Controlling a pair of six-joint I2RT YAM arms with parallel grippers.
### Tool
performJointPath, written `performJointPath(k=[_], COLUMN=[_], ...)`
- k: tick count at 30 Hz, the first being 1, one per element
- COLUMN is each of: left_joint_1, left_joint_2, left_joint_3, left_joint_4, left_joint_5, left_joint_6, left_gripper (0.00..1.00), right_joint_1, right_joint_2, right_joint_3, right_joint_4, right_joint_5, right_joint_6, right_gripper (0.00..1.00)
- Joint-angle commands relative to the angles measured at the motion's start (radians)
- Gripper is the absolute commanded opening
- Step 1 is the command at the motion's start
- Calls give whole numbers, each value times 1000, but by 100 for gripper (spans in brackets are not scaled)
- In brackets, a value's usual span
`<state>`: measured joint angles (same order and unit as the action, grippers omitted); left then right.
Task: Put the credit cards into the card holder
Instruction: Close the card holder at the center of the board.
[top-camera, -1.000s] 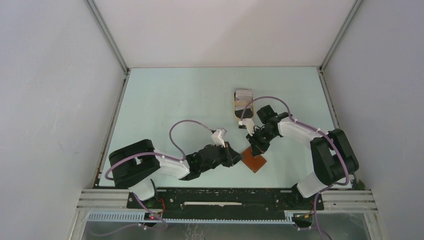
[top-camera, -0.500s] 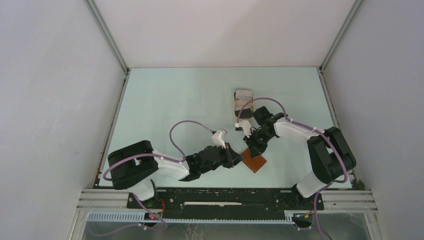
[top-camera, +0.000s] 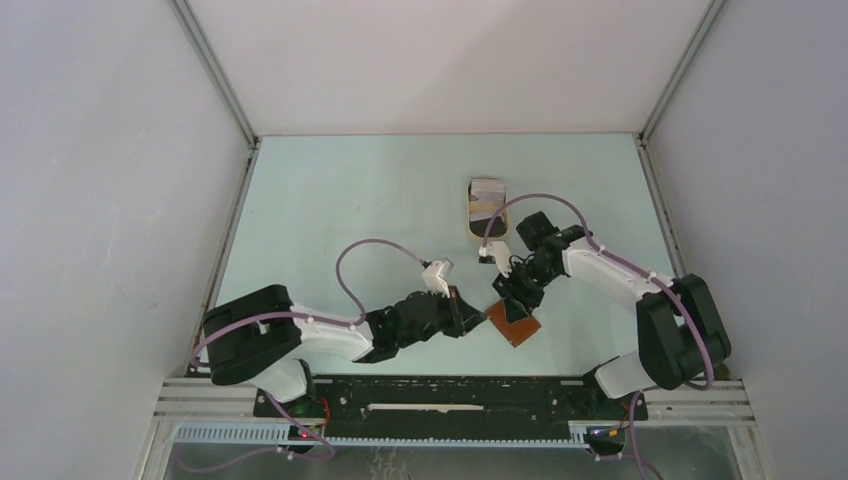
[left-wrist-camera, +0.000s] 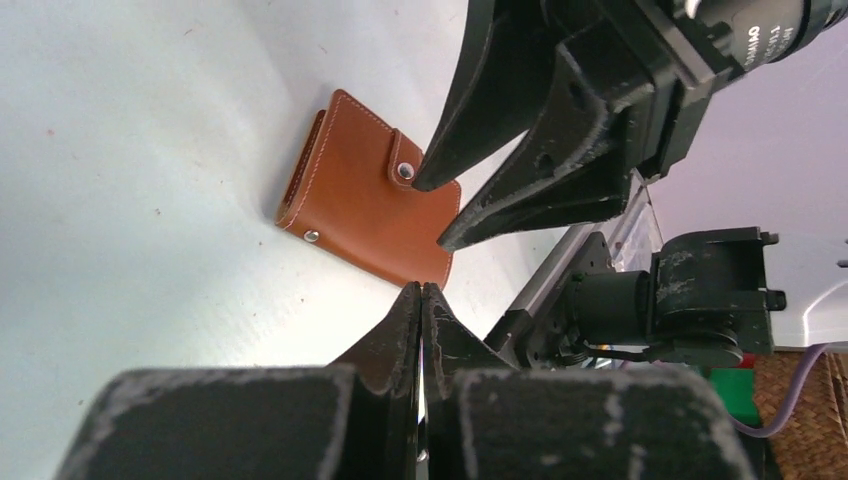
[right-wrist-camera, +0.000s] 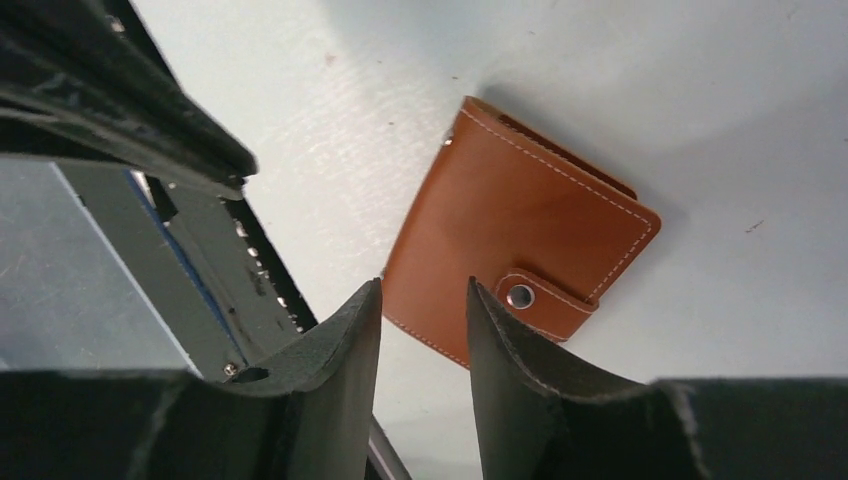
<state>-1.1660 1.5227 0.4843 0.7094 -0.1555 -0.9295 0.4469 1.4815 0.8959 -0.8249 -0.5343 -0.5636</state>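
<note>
The card holder is a reddish-brown folded wallet lying flat on the table, its snap strap fastened. My right gripper hovers just above its edge with the jaws apart and nothing between them. Its two dark fingers point down beside the snap. My left gripper is shut, its tips at the holder's left edge, and nothing shows between them. The credit cards lie stacked in a tan tray farther back.
The tan oval tray stands behind the right arm, near the table's middle back. White walls with metal rails close the table on three sides. The arms' black base rail runs along the near edge.
My right gripper has opened from shut and shifted slightly right above the card holder. The holder has slid a little to the right. The left gripper stays shut beside it.
</note>
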Motion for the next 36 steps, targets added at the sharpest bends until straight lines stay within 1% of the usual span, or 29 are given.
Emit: performJointPath(k=[1, 3, 5, 6, 7, 9, 10, 12, 16, 22, 30, 36], left_joint_1=[-9, -9, -9, -9, -8, -9, -9, -9, -8, -8, -6, -6], left_joint_2=[-64, -70, -67, -61, -52, -27, -12, 21, 84, 154, 174, 178], left_joint_3=[37, 45, 53, 60, 66, 83, 94, 117, 156, 194, 188, 178], left_joint_4=[-33, -36, -36, -36, -36, -36, -36, -38, -50, -75, -61, -44], left_joint_5=[-26, -19, -9, -5, -1, 8, 12, 18, 20, 11, 9, 11], left_joint_6=[52, 57, 58, 60, 62, 65, 67, 71, 79, 96, 95, 92], left_gripper=[4, 4, 4, 4, 4, 4, 4, 4, 4, 4, 4, 4], right_joint_1=[-17, -38, -66, -81, -93, -101, -103, -99, -81, -45, -14, 1], right_joint_2=[-91, -131, -173, -190, -201, -187, -172, -132, -59, -2, 21, 18], right_joint_3=[27, 28, 15, 0, -10, -15, -17, -11, -4, 8, 15, 15], right_joint_4=[-60, -77, -61, -38, -19, -1, 1, -3, -1, 24, 44, 58], right_joint_5=[-109, -127, -96, -67, -36, 19, 26, 47, 84, 121, 137, 147], right_joint_6=[-63, -86, -103, -103, -105, -108, -108, -106, -91, -55, -35, -27], right_gripper=[45, 44, 41, 39, 33, 19, 15, 12, 11, 10, 10, 12])
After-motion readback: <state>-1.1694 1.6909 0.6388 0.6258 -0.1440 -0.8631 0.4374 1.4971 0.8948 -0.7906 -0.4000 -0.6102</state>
